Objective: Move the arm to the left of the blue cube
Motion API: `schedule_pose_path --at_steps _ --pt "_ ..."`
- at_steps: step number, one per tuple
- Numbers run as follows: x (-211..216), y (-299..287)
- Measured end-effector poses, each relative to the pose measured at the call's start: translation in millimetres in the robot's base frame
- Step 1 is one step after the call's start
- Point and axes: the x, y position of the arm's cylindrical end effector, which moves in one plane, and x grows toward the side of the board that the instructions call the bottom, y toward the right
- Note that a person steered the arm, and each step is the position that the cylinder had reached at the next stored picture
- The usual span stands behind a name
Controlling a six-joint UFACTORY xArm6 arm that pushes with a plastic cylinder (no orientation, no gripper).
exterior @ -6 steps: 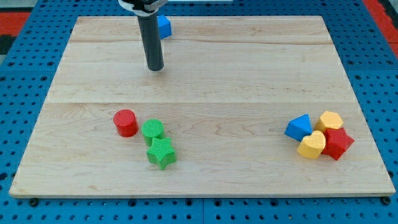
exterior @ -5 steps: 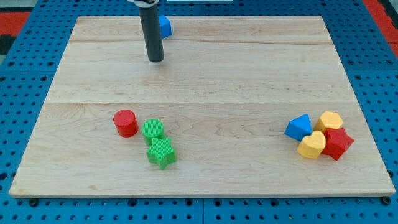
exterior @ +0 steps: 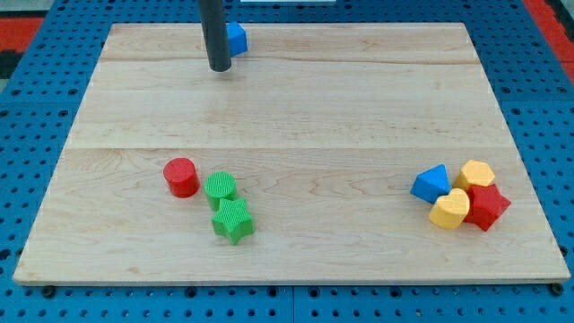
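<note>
Blue cube (exterior: 236, 38) lay far-left, partly behind the rod; my tip (exterior: 219, 67), fingerless, stood just near-left, task almost complete.

Blocks on the board (exterior: 296, 108) – three places.
The cube (exterior: 237, 38) sits at the view's top, the tip (exterior: 219, 68) just below-left; two cylinders (exterior: 181, 177) and a star (exterior: 233, 221) bottom-left; four blocks (exterior: 459, 195) touching, right.

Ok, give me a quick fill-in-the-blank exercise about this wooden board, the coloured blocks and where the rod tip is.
1. My tip sits just below and to the view's ___ of the blue cube.
2. The red cylinder lies left of the ___ cylinder.
3. The yellow heart touches the red ___.

Missing words: left; green; star
</note>
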Motion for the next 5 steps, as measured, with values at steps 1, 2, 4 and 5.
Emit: schedule_pose_path --at_steps 1,2,4,5 --pt "0.0 -8.9" --pt "0.0 -14.5" --pt "-9.5 -17.3" --pt "-9.5 -17.4"
